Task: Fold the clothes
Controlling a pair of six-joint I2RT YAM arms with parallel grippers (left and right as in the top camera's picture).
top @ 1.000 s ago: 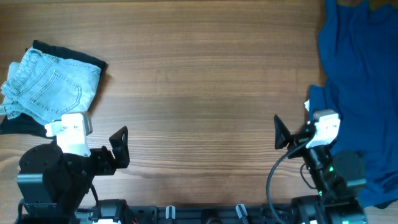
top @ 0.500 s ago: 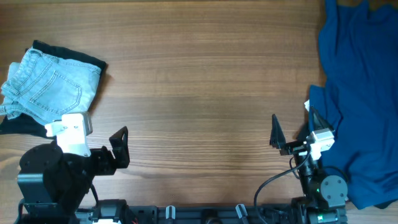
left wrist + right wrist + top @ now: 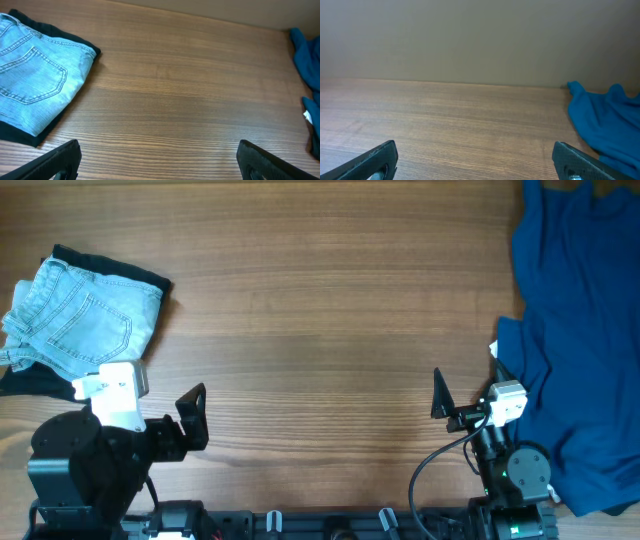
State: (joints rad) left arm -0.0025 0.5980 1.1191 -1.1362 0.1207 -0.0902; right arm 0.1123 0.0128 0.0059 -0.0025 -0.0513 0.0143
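Note:
The pale light-blue denim shorts (image 3: 85,320) lie folded at the far left of the table, back pocket up. They also show in the left wrist view (image 3: 35,85). They rest on a black garment (image 3: 115,268) whose edge shows around them. My left gripper (image 3: 160,415) is open and empty near the front edge, just right of and in front of the shorts; in its wrist view its fingers (image 3: 160,160) frame bare wood. My right gripper (image 3: 465,405) is open and empty at the front right, over bare wood (image 3: 480,160).
A plain dark blue cloth (image 3: 580,330) is spread over the right side of the table, close to the right arm. It shows in the right wrist view (image 3: 605,115) and the left wrist view (image 3: 307,55). Bare wooden tabletop (image 3: 320,330) lies between the garments.
The right arm has drawn back toward the front edge and shifted slightly left, its gripper still open. The left arm and the shorts have not moved.

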